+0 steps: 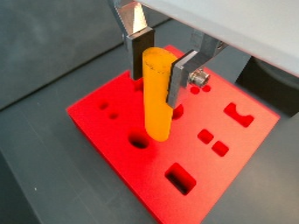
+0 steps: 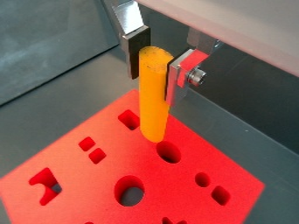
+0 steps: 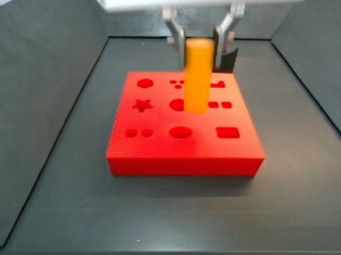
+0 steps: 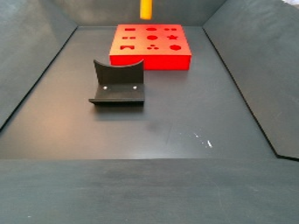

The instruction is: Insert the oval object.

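I see the peg (image 1: 156, 96) standing upright, long axis vertical, its rounded lower end pointing down at the red block (image 1: 176, 140). In a wrist view (image 2: 153, 92) its tip hangs just above the block's top, near an oval hole (image 2: 170, 154); whether it touches I cannot tell. The gripper (image 1: 163, 66) pinches the peg's upper end between its silver fingers (image 1: 184, 74). In a side view the peg (image 3: 198, 75) stands over the block's (image 3: 184, 134) middle. The holder (image 4: 118, 84) sits well apart on the floor.
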Motion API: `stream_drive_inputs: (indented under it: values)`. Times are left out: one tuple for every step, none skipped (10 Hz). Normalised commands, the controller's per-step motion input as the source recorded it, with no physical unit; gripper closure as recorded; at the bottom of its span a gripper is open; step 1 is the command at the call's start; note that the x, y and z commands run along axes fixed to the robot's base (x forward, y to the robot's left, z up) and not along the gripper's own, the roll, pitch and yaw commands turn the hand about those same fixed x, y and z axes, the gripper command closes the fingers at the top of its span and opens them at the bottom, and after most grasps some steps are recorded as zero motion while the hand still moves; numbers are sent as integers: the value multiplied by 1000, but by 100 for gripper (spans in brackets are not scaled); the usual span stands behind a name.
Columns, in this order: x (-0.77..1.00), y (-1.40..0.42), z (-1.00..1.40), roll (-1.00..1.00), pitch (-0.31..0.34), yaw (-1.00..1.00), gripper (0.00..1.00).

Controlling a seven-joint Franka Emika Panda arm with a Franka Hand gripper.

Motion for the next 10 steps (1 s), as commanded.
stream_drive_inputs:
  values:
    - [26, -54, -586, 21, -70, 46, 100]
    - [0, -114, -509, 70, -40, 26, 100]
    - [-91, -183, -454, 41, -27, 0, 100]
    - [-69, -149, -351, 16, -44, 0, 100]
    - [-137, -111, -203, 60, 0, 0, 100]
    - [-197, -51, -149, 50, 0, 0, 100]
    - [-346, 0, -69, 6, 0, -11, 100]
    - [-266, 0, -69, 0, -3, 0, 100]
    - [-63, 0, -111, 0, -34, 0, 100]
    - [0, 0, -149, 23, -21, 40, 100]
